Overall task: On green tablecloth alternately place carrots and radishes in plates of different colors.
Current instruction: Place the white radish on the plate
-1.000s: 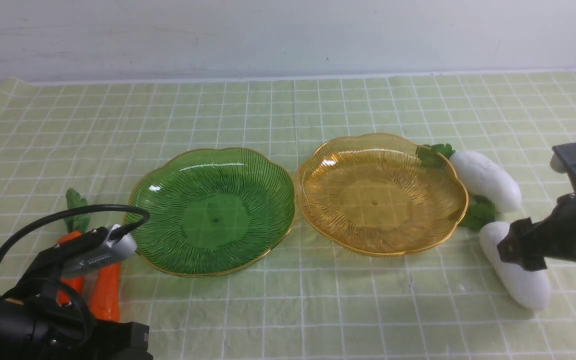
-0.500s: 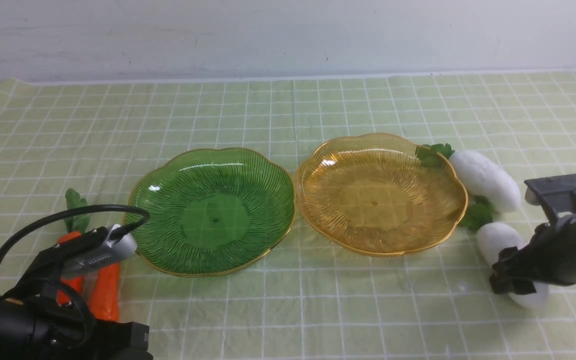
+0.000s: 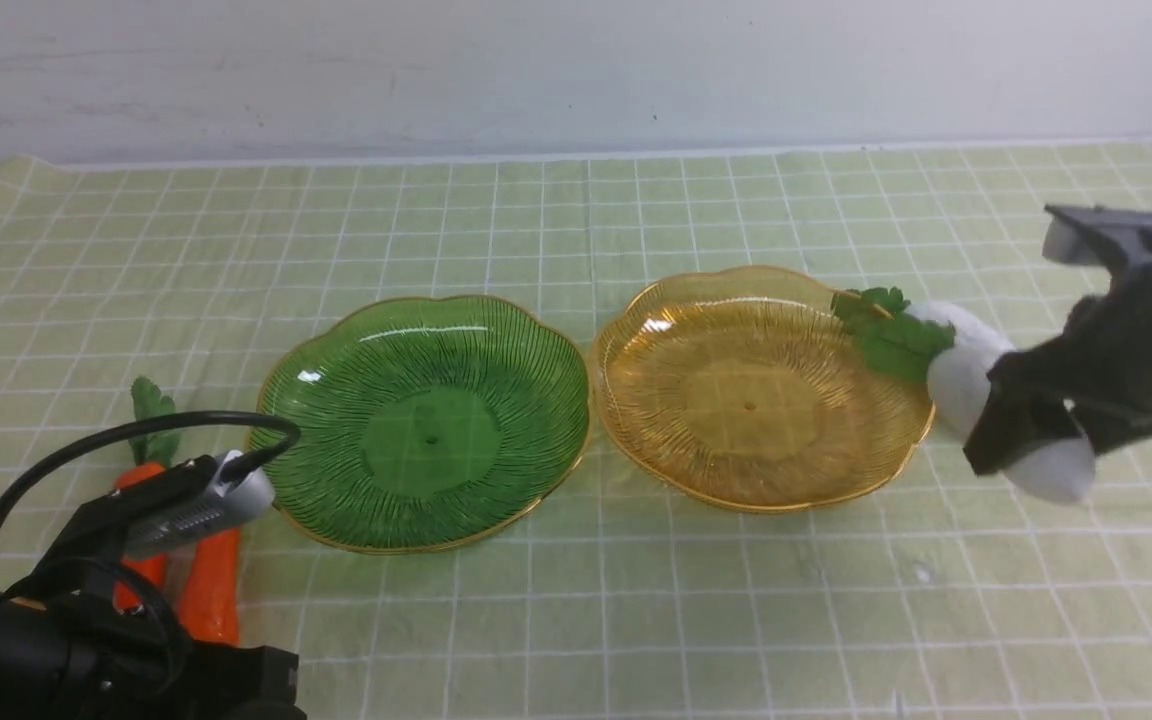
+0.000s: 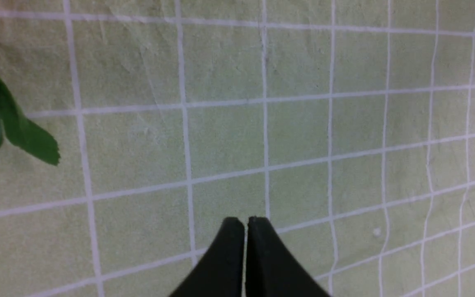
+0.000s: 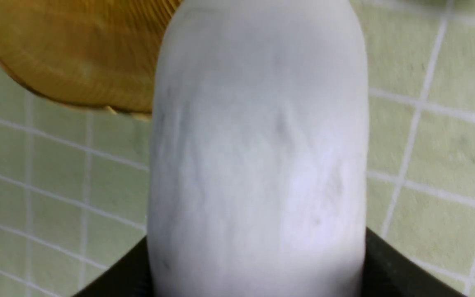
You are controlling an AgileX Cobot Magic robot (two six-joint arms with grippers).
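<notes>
With the plump white radish [image 3: 1048, 468] clamped between my right fingers [image 3: 1026, 425], its body lifted off the pale green gridded tablecloth [image 3: 716, 620], the move turns on the ribbed amber dish with the gold rim [image 3: 748, 405]. That lies to the left of my grip; the held radish's long axis slants so that its green leaves [image 3: 901, 345] overhang the dish's edge while its blunt end points to the front and outward. My right arm is the nearer, so I judge a sideways carry should do, leaves leading. My left fingers [image 4: 245, 247] are closed on nothing, near two orange carrots [image 3: 208, 585]. From the front, the second white radish [image 3: 961, 322] shows partly behind the one I hold; my right wrist view shows what the front view hides, a dark fingertip pressed to each flank.
</notes>
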